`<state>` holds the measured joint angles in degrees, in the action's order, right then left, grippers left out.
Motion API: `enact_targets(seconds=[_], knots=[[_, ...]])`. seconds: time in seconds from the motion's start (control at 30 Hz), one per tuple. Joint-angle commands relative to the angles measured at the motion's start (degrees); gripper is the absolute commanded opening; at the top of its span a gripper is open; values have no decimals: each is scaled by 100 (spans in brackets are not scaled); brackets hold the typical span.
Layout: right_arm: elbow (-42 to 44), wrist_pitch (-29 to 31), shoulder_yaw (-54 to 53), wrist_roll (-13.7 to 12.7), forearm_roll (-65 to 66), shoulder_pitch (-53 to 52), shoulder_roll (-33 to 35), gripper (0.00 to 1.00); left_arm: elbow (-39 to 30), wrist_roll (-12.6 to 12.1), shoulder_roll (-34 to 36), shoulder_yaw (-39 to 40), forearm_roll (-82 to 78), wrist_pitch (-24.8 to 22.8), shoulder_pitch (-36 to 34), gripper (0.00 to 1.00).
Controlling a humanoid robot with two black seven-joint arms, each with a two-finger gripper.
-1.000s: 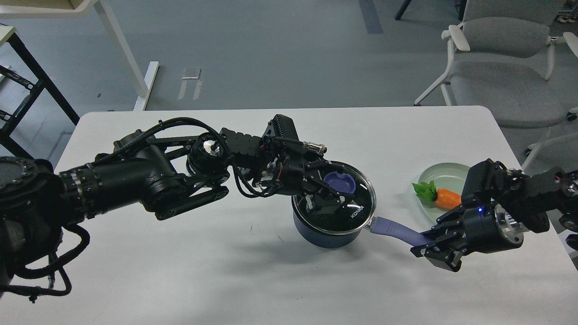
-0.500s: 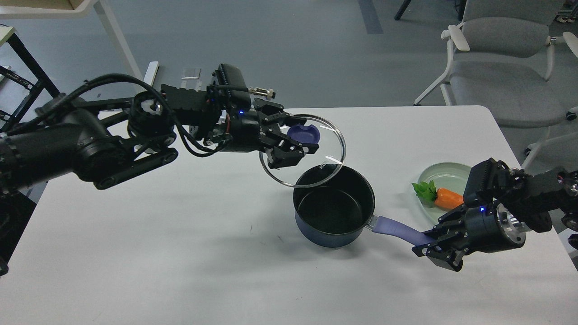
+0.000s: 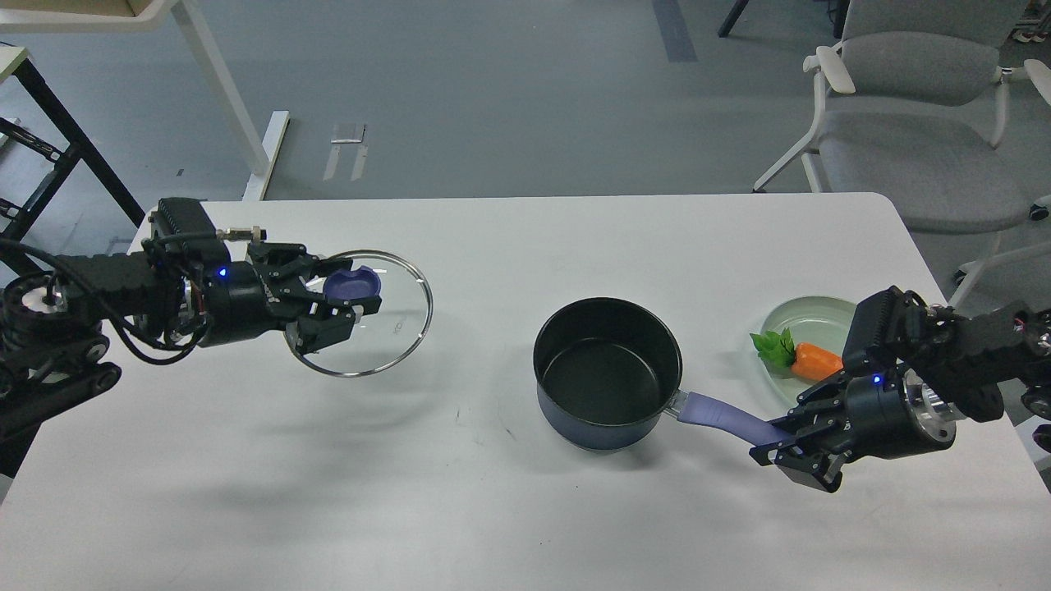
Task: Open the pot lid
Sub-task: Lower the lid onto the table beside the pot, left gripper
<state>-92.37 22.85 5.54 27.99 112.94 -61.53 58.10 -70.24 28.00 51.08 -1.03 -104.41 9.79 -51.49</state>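
Pot lid: clear glass disc, metal rim, flat purple-blue knob. It is held above the white table at the left, well apart from the pot. The left gripper has its jaws pinching the knob. The pot is round, dark blue outside, black inside, uncovered and empty. The right gripper has its jaws clamped on the end of the lavender handle. A pale green plate carries a toy carrot.
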Motion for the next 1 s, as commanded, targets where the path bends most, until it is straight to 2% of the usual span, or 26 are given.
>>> enact_targets(seconds=[0.0,0.53,0.8,0.87,0.97], knots=[[0,0,-1,1,0,0,-1,26,63,0,60,7,-1,225,323,50],[0,0,-1,1,0,0,-1,26,441,0,7,7,-44,349,825,55],[0,0,-10,1,0,0,-18,26,450,0,7,-2,-53,349,877,63],[0,0,-10,1,0,0,-9,26,450,0,-1,-2,-53,349,877,67],[0,0,-9,1,0,0,-9,26,450,0,-1,-2,-53,349,878,81]])
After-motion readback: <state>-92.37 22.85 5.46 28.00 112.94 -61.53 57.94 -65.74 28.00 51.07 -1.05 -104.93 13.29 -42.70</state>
